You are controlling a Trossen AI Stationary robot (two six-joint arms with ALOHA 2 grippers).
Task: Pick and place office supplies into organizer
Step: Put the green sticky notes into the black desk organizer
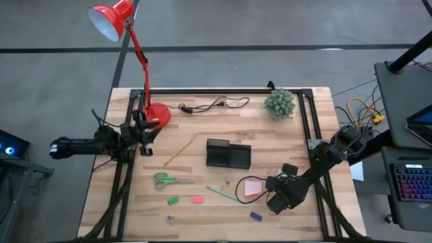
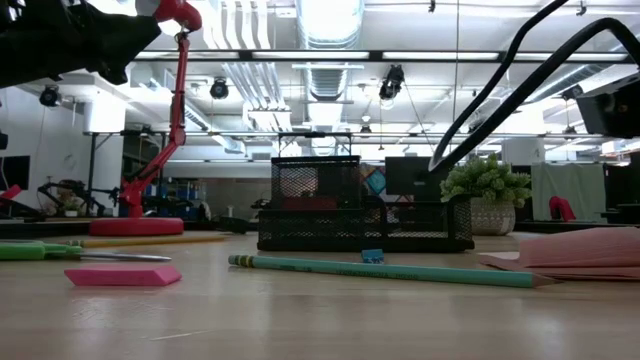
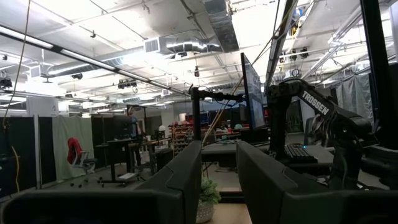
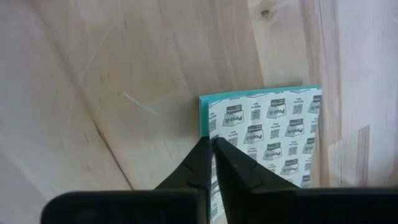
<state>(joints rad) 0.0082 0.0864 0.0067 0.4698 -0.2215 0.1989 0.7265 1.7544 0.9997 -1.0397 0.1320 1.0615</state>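
The right tool (image 1: 264, 183) sits low over the front right part of the wooden surface (image 1: 202, 148), its 2 fingers (image 4: 205, 163) pressed together at the edge of the teal sticky-note pad (image 1: 253, 188). In the right wrist view the pad's printed backing sheet faces up and the closed tips meet at its corner; whether they pinch a sheet or merely touch it cannot be told.

The black organizer (image 1: 228, 154) stands at the middle of the surface, just behind and to the left of the pink pad, with nothing between them. The teal pen (image 1: 221, 193) lies just left of the pink pad, and a small blue piece (image 1: 256, 216) lies in front of it. Farther left lie the green-handled scissors (image 1: 169, 180), a green piece (image 1: 173, 200), a red piece (image 1: 197, 199) and the yellow pencil (image 1: 179, 151).

Along the back stand the red lamp (image 1: 128, 40), a black cable (image 1: 212, 104) and a small plant (image 1: 279, 103).

The left tool (image 1: 146, 138) waits at the left edge near the lamp's base, fingers (image 3: 186, 180) partly apart, holding nothing.
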